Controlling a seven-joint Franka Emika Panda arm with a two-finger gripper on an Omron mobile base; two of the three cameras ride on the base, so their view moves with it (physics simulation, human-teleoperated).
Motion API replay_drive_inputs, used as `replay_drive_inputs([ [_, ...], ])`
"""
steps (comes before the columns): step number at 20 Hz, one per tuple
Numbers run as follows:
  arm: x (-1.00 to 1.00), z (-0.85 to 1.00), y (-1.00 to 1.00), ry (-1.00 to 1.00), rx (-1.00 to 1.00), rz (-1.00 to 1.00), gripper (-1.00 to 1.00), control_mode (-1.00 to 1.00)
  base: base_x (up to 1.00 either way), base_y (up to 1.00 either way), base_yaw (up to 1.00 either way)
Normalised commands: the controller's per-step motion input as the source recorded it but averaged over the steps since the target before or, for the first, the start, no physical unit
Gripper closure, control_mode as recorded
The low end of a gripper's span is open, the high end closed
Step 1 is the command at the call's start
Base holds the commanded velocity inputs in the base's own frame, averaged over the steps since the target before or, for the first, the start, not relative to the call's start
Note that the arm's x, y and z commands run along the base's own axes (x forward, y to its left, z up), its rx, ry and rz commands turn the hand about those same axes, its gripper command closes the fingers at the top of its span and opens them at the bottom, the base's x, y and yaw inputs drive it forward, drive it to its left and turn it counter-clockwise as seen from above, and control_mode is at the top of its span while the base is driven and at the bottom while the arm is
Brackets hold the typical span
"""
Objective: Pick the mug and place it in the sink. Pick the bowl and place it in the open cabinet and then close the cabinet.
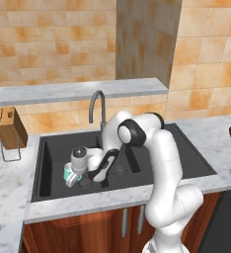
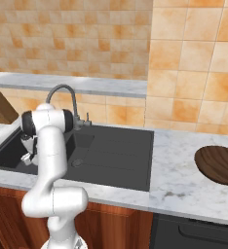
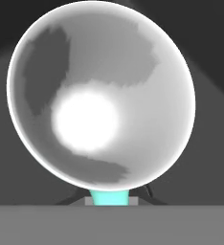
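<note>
1. The gripper (image 1: 74,174) is pinched shut on the mug (image 1: 68,173), down inside the left basin of the sink (image 1: 48,148).
2. The mug is teal outside with a white interior (image 3: 102,95); the hand view looks straight into its round mouth, and the teal handle (image 3: 109,197) shows at the bottom.
3. The hand covers most of the mug from the left base view.
4. The grey gooseneck tap (image 1: 96,106) rises behind the basin.
5. The dark wood-grain bowl (image 2: 219,164) sits on the marble counter (image 2: 179,180) right of the sink, cut off by the picture edge.
</note>
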Motion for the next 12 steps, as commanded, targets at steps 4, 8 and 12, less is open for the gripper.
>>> replay_drive_inputs([
  [4,0.31,-0.35,0.12,0.00,0.00,-0.05,1.00,-1.00,0.00,0.00,0.00],
  [8,0.27,-0.37,0.16,0.01,0.00,-0.06,1.00,-1.00,0.00,0.00,0.00],
  [12,0.22,-0.35,0.17,0.00,0.00,-0.05,1.00,-1.00,0.00,0.00,0.00],
])
